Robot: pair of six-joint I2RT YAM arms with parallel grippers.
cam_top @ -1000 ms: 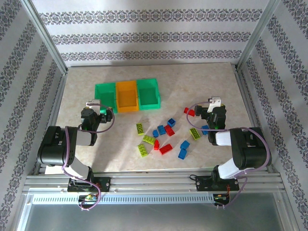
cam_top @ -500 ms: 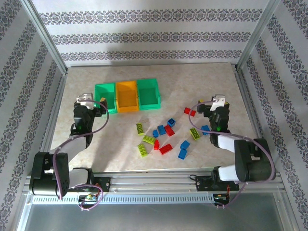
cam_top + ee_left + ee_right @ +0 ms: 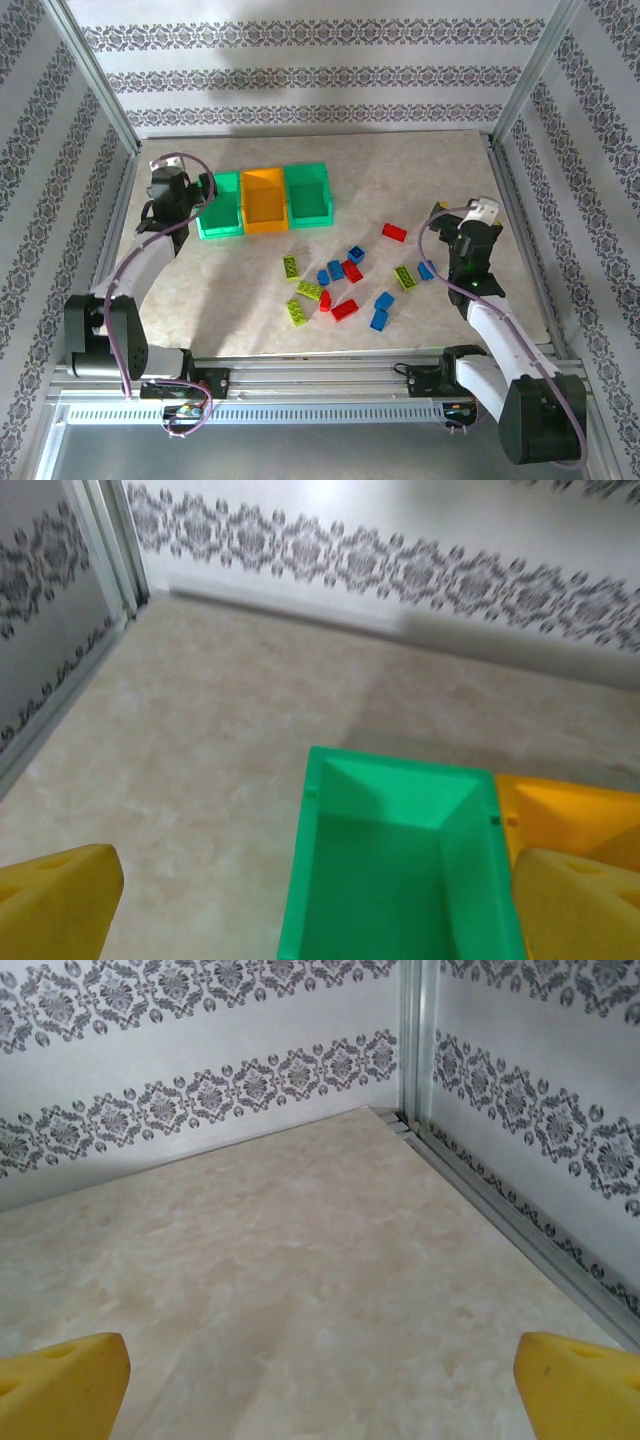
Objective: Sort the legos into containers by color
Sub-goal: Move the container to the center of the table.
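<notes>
Legos [image 3: 352, 271]: small studded bricks in red, blue and yellow-green are seen scattered loose on the marbled table [image 3: 420, 165], near its middle and toward the near edge, between the two arms. One red brick [image 3: 394, 232] is set a little apart on the far right of the scatter. A blue brick [image 3: 427, 270] lies closest to the right arm.

Containers [image 3: 265, 178]: three open-top bins are joined in a row, green, orange, green. They are placed left of centre, beyond the bricks and apart from them.

Left gripper [image 3: 318, 870]: it is held over the outer wall of the left green bin [image 3: 300, 880]. Its yellow fingers [image 3: 55, 900] are spread wide, with nothing gripped.

Right gripper [image 3: 320, 1360]: it is aimed at the far right corner of the table. Its fingers [image 3: 585, 1380] are spread wide, with nothing gripped.

Edges: the table is bounded left and right by metal rails [image 3: 490, 1205] and by patterned walls. Bare surface is noted behind the bins and across the far right corner.
</notes>
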